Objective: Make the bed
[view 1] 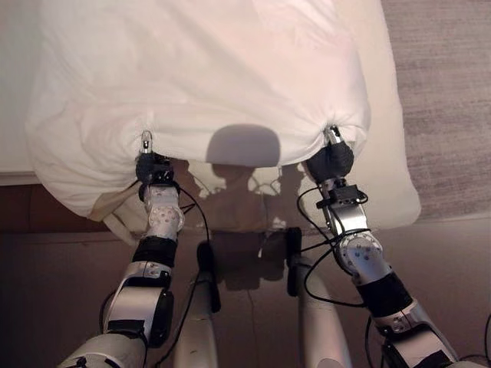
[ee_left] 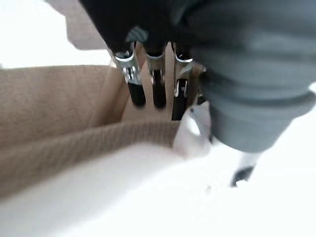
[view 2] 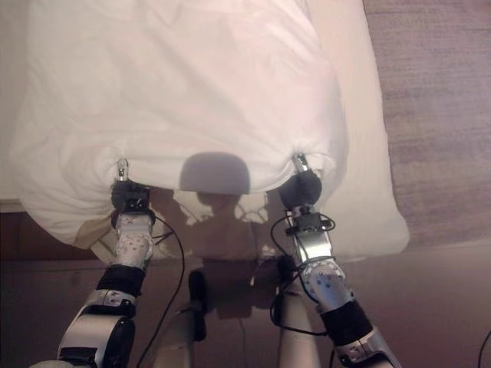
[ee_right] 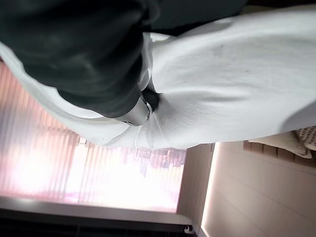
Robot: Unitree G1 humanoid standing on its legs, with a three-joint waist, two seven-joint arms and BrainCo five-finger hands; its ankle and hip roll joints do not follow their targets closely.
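Both hands up at the near edge of the white duvet (view 1: 207, 69), well apart, one toward each near corner. Left hand (view 1: 153, 167) closing on the duvet's near edge at the left, cloth puckered where the fingers pinch in; in the left wrist view, dark-tipped fingers (ee_left: 137, 94) curled down against white fabric, thumb apart on the other side of the fold. Right hand (view 1: 330, 159) clamped on the near edge at the right, with gathers radiating from the grip; in the right wrist view, white cloth wrapped tight round the dark cover and a finger (ee_right: 143, 111) buried in the folds. Duvet bunched and puffed over the bed (view 1: 387, 107), its near hem lifted between the two hands and sagging in the middle, loose folds hanging below. Bare white sheet along the right side and at the far left. Carpeted floor (view 1: 445, 92) to the right of the bed.
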